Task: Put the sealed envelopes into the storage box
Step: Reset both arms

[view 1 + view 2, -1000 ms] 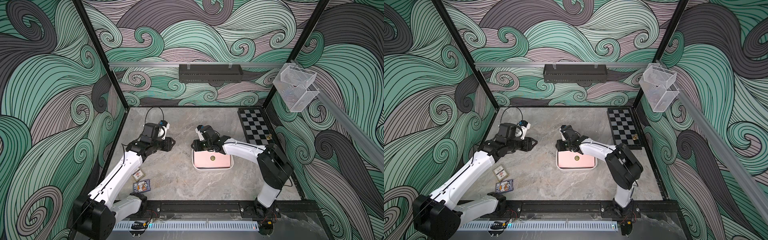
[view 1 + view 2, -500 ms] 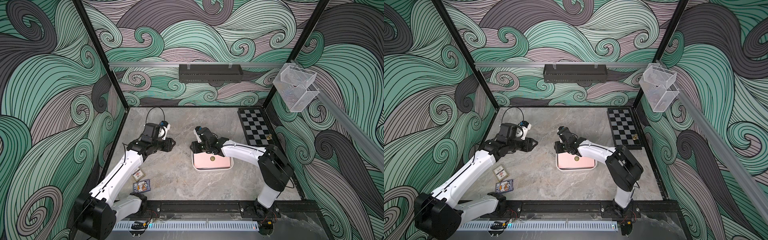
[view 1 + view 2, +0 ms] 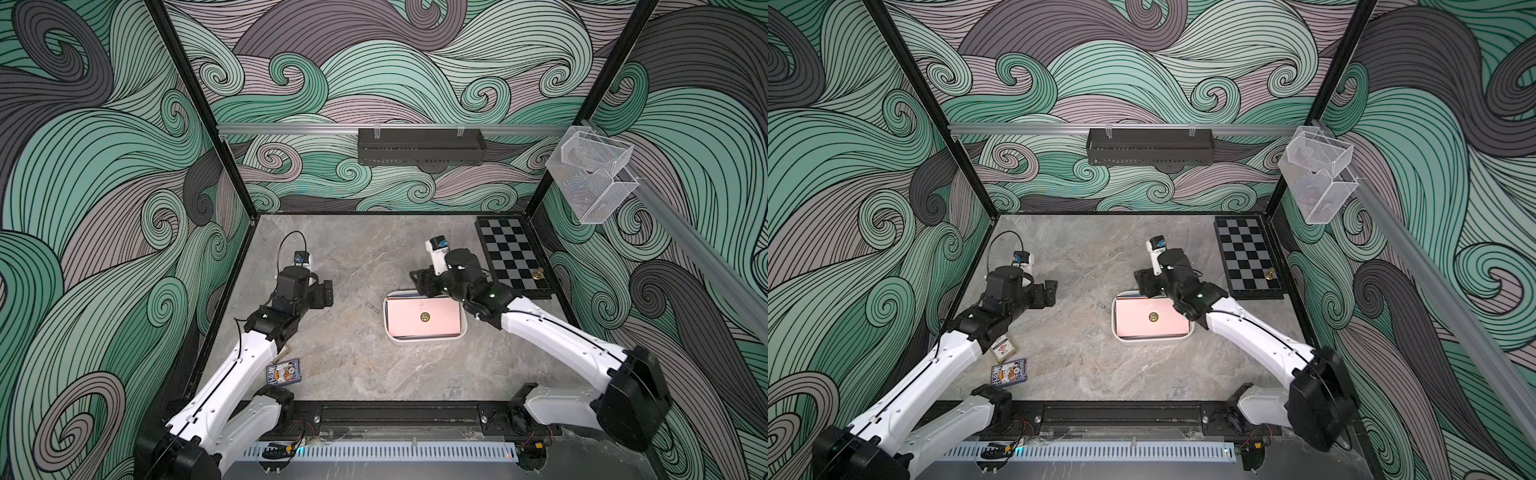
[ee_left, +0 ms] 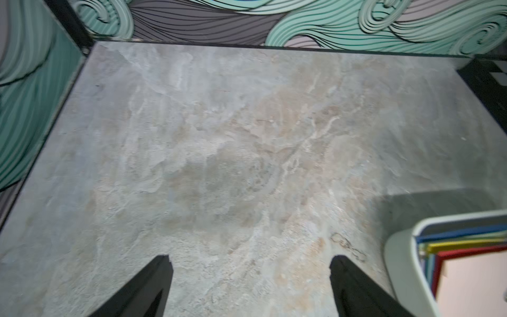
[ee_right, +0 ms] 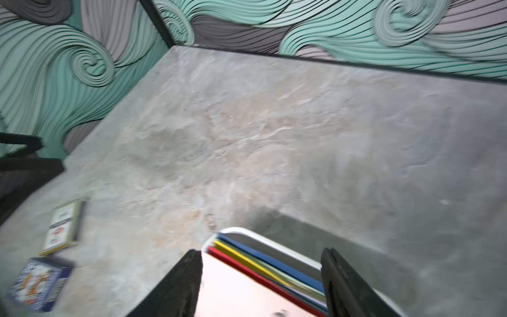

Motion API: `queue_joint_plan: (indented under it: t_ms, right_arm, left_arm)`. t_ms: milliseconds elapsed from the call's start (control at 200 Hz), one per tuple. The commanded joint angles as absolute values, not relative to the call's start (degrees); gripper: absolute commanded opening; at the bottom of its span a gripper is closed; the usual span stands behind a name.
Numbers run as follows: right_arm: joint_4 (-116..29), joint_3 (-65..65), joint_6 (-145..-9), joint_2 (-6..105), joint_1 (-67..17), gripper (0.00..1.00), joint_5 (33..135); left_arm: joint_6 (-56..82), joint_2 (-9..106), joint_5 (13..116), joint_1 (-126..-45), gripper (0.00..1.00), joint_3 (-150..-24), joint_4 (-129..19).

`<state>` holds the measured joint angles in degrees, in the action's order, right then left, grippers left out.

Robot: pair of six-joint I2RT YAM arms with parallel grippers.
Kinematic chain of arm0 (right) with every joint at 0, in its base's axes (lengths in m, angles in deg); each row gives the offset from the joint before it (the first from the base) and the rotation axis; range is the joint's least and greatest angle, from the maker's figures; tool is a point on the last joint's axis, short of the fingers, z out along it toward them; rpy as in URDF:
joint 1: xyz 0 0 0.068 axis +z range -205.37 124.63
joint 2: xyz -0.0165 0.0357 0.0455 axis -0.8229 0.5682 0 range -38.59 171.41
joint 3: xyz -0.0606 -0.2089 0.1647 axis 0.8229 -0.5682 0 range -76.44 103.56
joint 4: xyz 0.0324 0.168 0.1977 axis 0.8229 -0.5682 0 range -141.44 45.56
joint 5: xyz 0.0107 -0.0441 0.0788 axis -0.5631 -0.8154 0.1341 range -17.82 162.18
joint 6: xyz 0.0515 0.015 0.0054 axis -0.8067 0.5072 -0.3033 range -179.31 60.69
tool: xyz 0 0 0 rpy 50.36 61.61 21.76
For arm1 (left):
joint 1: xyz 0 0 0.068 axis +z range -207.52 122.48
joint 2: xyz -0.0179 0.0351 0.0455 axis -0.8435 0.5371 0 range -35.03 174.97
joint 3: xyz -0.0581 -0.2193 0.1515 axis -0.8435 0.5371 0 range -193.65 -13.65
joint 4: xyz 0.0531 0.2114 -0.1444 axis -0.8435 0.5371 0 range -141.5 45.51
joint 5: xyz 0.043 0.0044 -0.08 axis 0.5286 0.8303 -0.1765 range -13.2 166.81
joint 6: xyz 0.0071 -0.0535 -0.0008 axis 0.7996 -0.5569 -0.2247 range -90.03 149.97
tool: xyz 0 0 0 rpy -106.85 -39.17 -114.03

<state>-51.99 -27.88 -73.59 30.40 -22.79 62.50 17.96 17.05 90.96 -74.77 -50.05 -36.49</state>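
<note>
The storage box (image 3: 424, 340) (image 3: 1152, 339), a shallow white tub, sits right of the table's middle. It holds a stack of sealed envelopes, topped by a pink one (image 3: 423, 318) (image 3: 1150, 318) with a gold seal. My right gripper (image 3: 419, 282) (image 3: 1144, 282) (image 5: 262, 251) hovers open over the box's far edge. The pink envelope (image 5: 233, 288) and red, yellow, green and blue edges show between its fingers, none gripped. My left gripper (image 3: 326, 293) (image 3: 1050, 293) (image 4: 251, 258) stands open over bare table, left of the box (image 4: 403, 263).
Two playing-card packs (image 3: 1009, 372) (image 3: 1002, 347) lie by the left arm near the front left. A chessboard (image 3: 511, 257) with a small gold piece (image 3: 539, 274) lies at the back right. A black shelf (image 3: 420, 146) and clear baskets (image 3: 590, 174) hang on the walls.
Both grippers have opened wider. My right gripper has drawn back to the right, from the box's left end to its far edge. The left arm has also drawn back a little to the left.
</note>
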Motion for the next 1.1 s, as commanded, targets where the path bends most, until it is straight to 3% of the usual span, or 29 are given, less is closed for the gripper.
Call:
queue_joint_plan:
  t_ms: [0, 60, 275, 425, 756, 846, 916, 1001, 1061, 1096]
  right_arm:
    - [-45.8, -38.3, -66.5, 23.1, -28.0, 0.91, 52.8]
    - [-41.0, -44.6, -64.9, 18.7, -30.9, 0.98, 49.9]
    - [-27.9, -58.3, -60.6, 12.5, -38.6, 0.98, 48.0]
    - [-16.5, -60.1, -62.3, 22.2, -44.5, 0.98, 50.0]
    - [5.4, -58.7, -59.0, 39.2, -50.7, 0.98, 56.9]
    - [18.0, -60.2, -59.6, 48.0, -53.3, 0.98, 61.2]
    - [20.0, -59.4, -59.2, 51.9, -53.9, 0.98, 64.4]
    - [7.8, -55.2, -59.7, 49.6, -54.1, 0.98, 64.9]
    - [11.1, -55.4, -59.1, 51.1, -53.6, 0.98, 64.5]
    - [10.1, -55.2, -59.2, 50.8, -53.6, 0.98, 64.5]
  left_arm:
    - [19.1, 16.6, 103.1, -74.3, 0.94, -46.3, -47.7]
    - [20.2, 17.2, 105.0, -74.3, 0.94, -44.3, -50.2]
    - [23.3, 23.4, 106.5, -74.0, 0.94, -38.0, -60.9]
    - [27.6, 31.0, 104.3, -73.2, 0.94, -34.1, -75.5]
    - [31.2, 41.9, 89.1, -65.7, 0.93, -37.5, -87.5]
    - [32.7, 47.7, 85.4, -63.9, 0.93, -37.4, -93.1]
    - [29.1, 50.4, 83.0, -61.0, 0.94, -36.7, -95.8]
    - [29.2, 53.8, 80.4, -59.2, 0.94, -38.8, -96.5]
    - [26.8, 52.3, 77.3, -57.2, 0.94, -41.7, -88.3]
    - [27.6, 53.3, 77.0, -57.2, 0.94, -40.7, -91.5]
